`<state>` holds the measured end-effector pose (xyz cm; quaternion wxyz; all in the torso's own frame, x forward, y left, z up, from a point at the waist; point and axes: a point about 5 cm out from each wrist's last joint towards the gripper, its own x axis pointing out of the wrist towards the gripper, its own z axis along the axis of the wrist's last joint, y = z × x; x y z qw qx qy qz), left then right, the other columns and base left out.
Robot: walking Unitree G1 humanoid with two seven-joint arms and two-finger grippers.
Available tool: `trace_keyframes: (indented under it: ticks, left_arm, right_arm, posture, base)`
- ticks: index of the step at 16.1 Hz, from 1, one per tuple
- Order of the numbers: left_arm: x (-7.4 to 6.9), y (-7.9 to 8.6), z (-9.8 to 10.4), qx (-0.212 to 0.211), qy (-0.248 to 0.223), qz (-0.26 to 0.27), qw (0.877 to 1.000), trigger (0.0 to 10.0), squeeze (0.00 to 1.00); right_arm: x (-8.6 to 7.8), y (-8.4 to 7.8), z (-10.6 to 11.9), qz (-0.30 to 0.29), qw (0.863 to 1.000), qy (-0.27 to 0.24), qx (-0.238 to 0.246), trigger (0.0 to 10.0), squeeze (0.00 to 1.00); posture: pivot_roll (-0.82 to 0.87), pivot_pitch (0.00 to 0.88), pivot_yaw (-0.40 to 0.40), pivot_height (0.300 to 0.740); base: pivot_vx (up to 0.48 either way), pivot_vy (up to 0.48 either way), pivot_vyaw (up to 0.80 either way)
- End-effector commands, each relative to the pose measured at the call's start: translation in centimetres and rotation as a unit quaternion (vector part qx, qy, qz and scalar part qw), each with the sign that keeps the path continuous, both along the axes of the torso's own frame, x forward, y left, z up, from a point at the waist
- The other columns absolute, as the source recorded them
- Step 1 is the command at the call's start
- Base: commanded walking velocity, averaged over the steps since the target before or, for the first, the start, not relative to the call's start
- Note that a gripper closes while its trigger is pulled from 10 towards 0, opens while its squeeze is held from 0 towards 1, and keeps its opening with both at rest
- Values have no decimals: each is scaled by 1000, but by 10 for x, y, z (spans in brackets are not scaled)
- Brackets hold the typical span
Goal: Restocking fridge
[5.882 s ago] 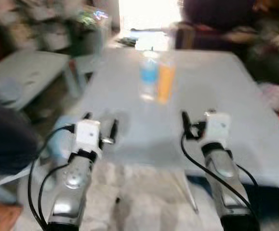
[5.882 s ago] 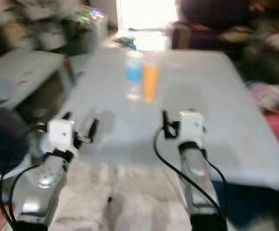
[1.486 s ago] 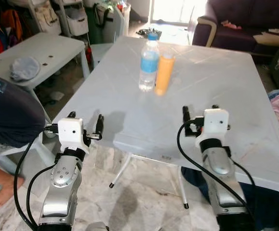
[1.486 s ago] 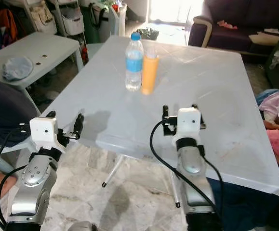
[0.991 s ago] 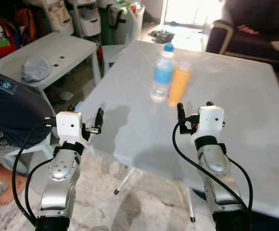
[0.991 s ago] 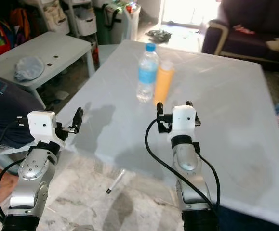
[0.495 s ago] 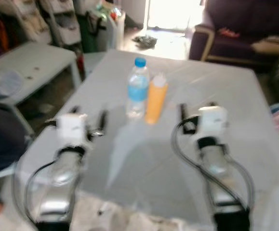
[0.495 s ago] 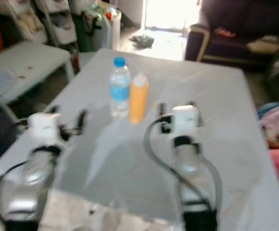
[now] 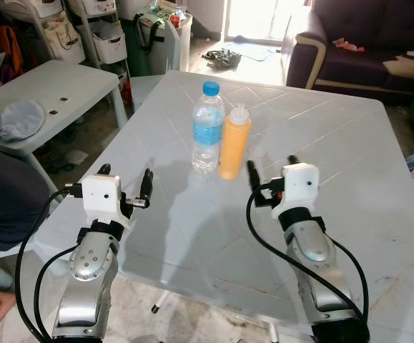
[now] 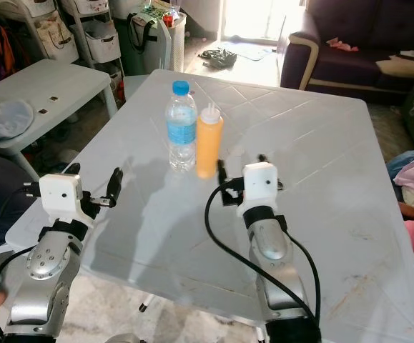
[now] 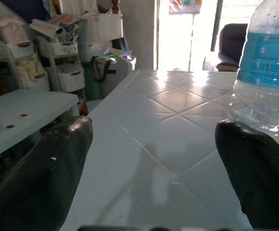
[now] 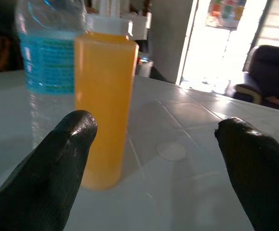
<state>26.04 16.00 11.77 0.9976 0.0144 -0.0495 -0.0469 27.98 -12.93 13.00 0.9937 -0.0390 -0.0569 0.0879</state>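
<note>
Both pincers spread wide above the white bench [image 9: 335, 143], holding and touching nothing.

The left pincer [image 9: 126, 189] hovers at lower left, the right pincer [image 10: 241, 171] at centre, just short of the orange squeeze bottle [image 9: 234, 141], which stands upright touching the water bottle [image 9: 207, 128] at upper centre. In the left wrist view the water bottle [image 11: 269, 62] is cut off by the frame edge.

Head views are sharp and evenly lit. Daylight pours in from the doorway [image 9: 253, 18] far beyond both claws and blows out to pure white. The arms throw soft shadows on the white bench [image 9: 335, 143] just ahead of the left claw [image 9: 126, 187]. In the wrist views the near black fingers [image 12: 57, 168] are blurry, and the window glare is harsh.
</note>
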Motion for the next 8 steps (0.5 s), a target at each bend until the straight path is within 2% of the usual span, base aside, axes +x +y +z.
trace_keyframes:
  ticks: [1,3,8]
  left_arm:
    - [-1,0,2,5,0,-2,1000,10000,0]
    - [0,1,3,8,0,-3,1000,10000,0]
    - [1,2,5,14,0,-6,1000,10000,0]
  right_arm:
    - [5,2,14,14,1000,-25,10,10000,0]
    - [12,-2,21,18,999,-32,10,10000,0]
    - [21,-4,18,57,998,-19,7,10000,0]
  posture:
    - [15,41,-4,740]
    - [17,41,-1,740]
    - [34,46,8,740]
  base:
    - [0,0,0]
    - [0,0,0]
    - [0,0,0]
